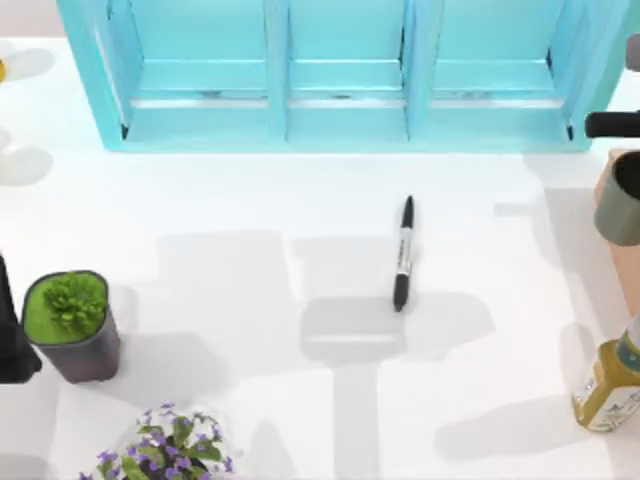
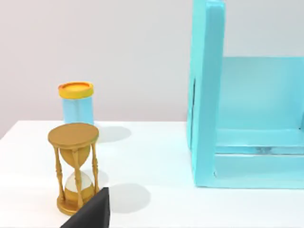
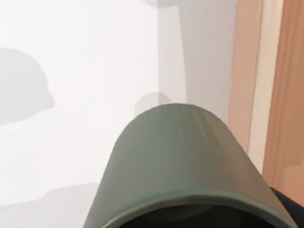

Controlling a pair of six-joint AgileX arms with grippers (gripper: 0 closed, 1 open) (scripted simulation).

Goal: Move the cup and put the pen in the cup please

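At the top view's right edge, the cup (image 1: 622, 205) sits partly out of frame, olive-grey and dark inside, just beside a tan wooden block (image 1: 612, 166). From the right wrist view the cup (image 3: 183, 161) looms close under the camera, its rim towards the lens and the table (image 3: 76, 61) behind it. That closeness suggests the right arm is on the cup, so the step in hand reads as moving the cup. Whether the right hand is clamped on it or merely around it cannot be told; its fingers are hidden.

Out in the middle of the table (image 1: 250, 200) lies the pen (image 1: 403, 253), flat, black with a pale band at its middle, one end towards the blue shelf unit (image 1: 340, 70), well apart from the cup. It is untouched by either arm.

Next, by the look of it, the cup needs bringing in towards the centre and setting down upright, then the pen lifted and stood in it.

Over on the left, the left arm (image 1: 12, 340) waits parked beside the potted green plant (image 1: 70, 322); its wrist view takes in a golden hourglass (image 2: 74, 166) and a yellow-lidded jar (image 2: 76, 102). Its hand's state cannot be told.

Lower right stands a yellow bottle (image 1: 608, 385) with a label, the writing too small to read. The pen's band is likewise unreadable.
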